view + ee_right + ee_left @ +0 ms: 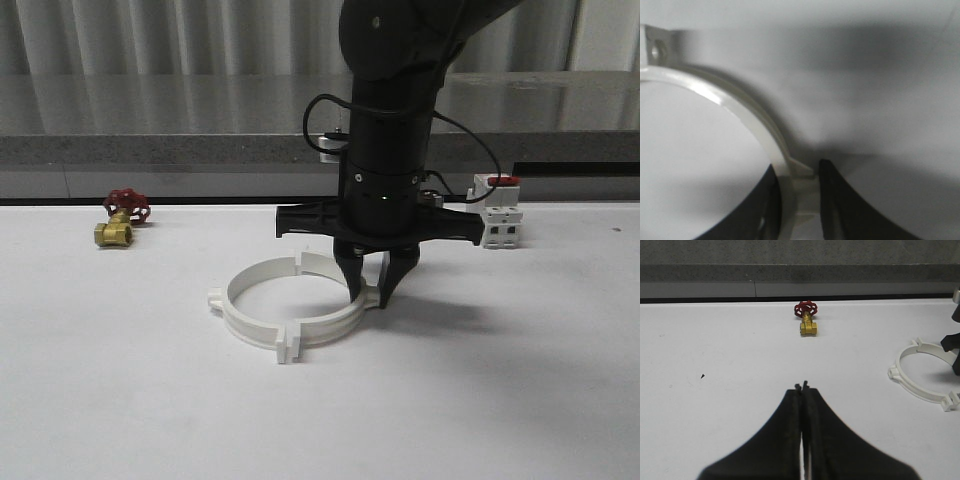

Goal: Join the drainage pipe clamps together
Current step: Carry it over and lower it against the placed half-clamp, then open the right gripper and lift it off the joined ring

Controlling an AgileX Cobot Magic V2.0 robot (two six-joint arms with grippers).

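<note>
White plastic pipe clamps forming ring on table, right gripper pinching ring's wall, left gripper closed, empty.

Front camera faces the table; wrist cameras look low, sharing it

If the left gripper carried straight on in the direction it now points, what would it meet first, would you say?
Probably the brass valve with the red handwheel. The left gripper, jaws shut, points across bare table almost straight at it. The clamp ring lies well off to the side. Depth is hard to judge, so it might pass just beside the valve.
</note>
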